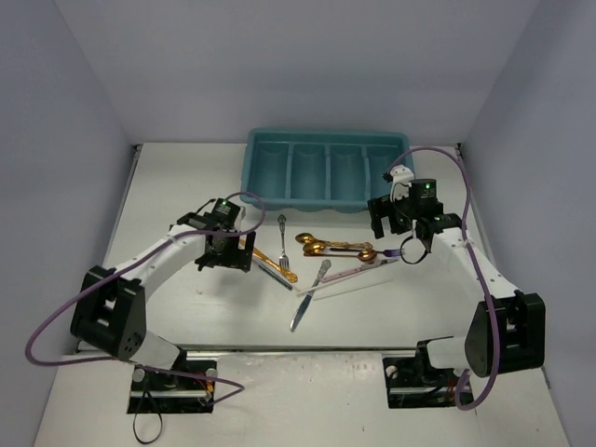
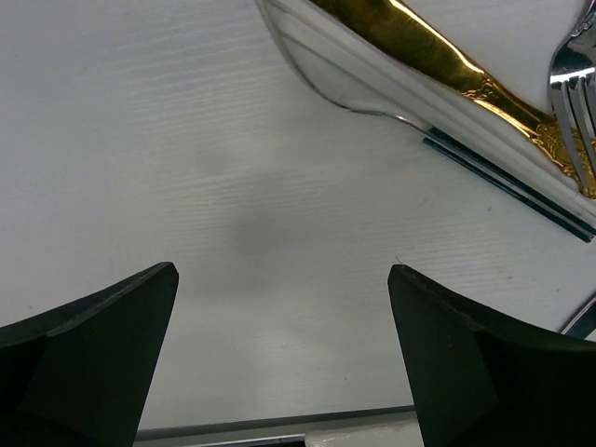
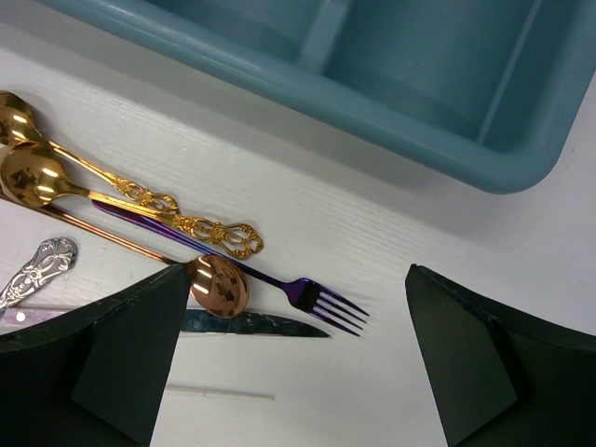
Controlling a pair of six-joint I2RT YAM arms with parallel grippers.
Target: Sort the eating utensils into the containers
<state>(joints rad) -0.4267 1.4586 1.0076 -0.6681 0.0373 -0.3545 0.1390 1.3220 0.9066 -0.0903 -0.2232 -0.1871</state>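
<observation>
The left gripper (image 1: 224,253) and right gripper (image 1: 411,248) gape wide and empty beside the silver, gold and purple metal utensils (image 1: 308,241) scattered at six o'clock of the teal-blue plastic four-compartment tray (image 1: 326,136), whose compartments (image 1: 308,173) look bare, so sorting seems unstarted.

Under my left gripper (image 2: 281,270) stretches the white wood-grain table (image 2: 186,140); ahead and to its right lie a gold metal knife (image 2: 438,56) and a silver metal fork (image 2: 570,79). Below my right gripper (image 3: 298,270) lies a purple metal fork (image 3: 307,293), two ornate gold spoons (image 3: 33,177) to its left, a teal plastic cutlery tray (image 3: 279,88) beyond it.
</observation>
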